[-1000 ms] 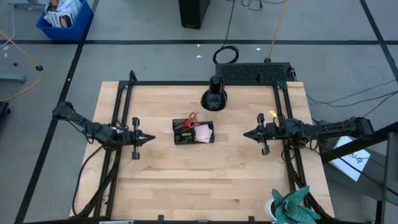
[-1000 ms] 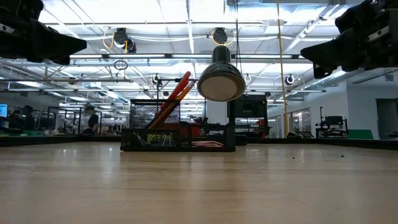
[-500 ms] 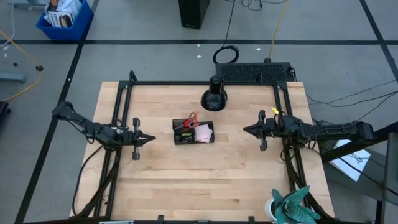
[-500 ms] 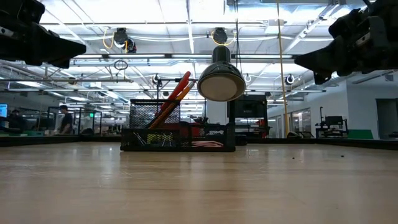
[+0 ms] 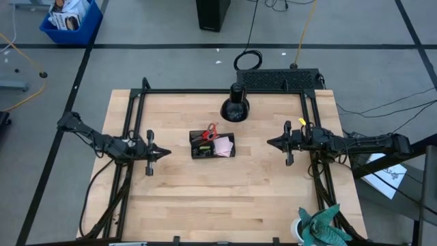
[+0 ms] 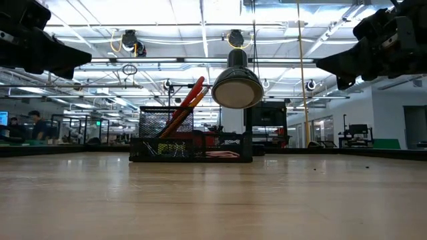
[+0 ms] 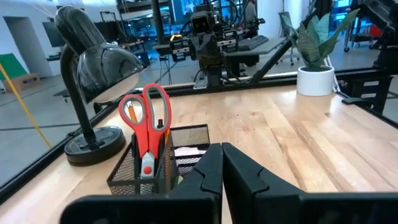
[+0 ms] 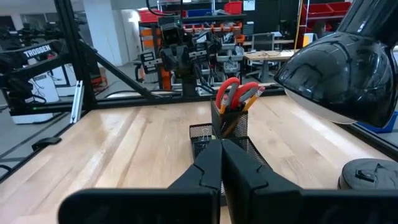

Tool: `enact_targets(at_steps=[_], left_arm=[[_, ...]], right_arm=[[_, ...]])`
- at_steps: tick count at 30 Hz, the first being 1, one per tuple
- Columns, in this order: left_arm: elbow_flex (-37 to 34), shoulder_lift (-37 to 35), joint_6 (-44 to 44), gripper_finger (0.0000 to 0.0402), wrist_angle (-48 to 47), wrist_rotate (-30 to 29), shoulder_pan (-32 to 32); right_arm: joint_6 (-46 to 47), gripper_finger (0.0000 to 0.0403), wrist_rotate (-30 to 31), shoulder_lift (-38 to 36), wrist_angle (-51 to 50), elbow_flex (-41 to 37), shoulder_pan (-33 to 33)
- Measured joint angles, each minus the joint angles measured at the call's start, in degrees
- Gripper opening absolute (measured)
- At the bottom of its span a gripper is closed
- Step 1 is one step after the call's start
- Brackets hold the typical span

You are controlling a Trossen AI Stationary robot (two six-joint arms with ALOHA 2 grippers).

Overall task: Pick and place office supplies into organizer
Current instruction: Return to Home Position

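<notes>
High view: you have the organizer (image 5: 212, 145) near the middle of the tabletop (image 5: 225, 198), just below the black desk lamp (image 5: 236, 106) in that picture. The red-handled scissors (image 5: 210, 130) stand handles-up in its taller mesh end together with the orange pencils (image 8: 251, 93). The pink sticky-note pad (image 5: 223, 145) lies in the low part on the right arm's side.

Your left gripper (image 5: 166, 152) hangs well to the left of the organizer and points at it. Your right gripper (image 5: 270, 144) mirrors it, well apart on the other side. Each wrist view shows that arm's fingers pressed together tip to tip with nothing between them.

In the low view both arms sit high at the picture's edges, off the tabletop. A potted plant (image 5: 321, 229) stands at the tabletop's corner by the right arm.
</notes>
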Motion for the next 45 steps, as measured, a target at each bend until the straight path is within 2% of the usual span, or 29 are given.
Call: enact_targets(at_steps=[7, 19, 45], left_arm=[[0.0, 0.0, -0.6, 0.0003, 0.2, 0.0, 0.0], [0.0, 0.0, -1.4, 0.0041, 0.2, 0.1, 0.0], [0.0, 0.0, -1.4, 0.0042, 0.2, 0.2, 0.0]], right_arm=[[0.0, 0.0000, 0.0, 0.0, 0.1, 0.0, 0.0], [0.0, 0.0000, 0.0, 0.0, 0.1, 0.0, 0.0], [0.0, 0.0000, 0.0, 0.0, 0.1, 0.0, 0.0]])
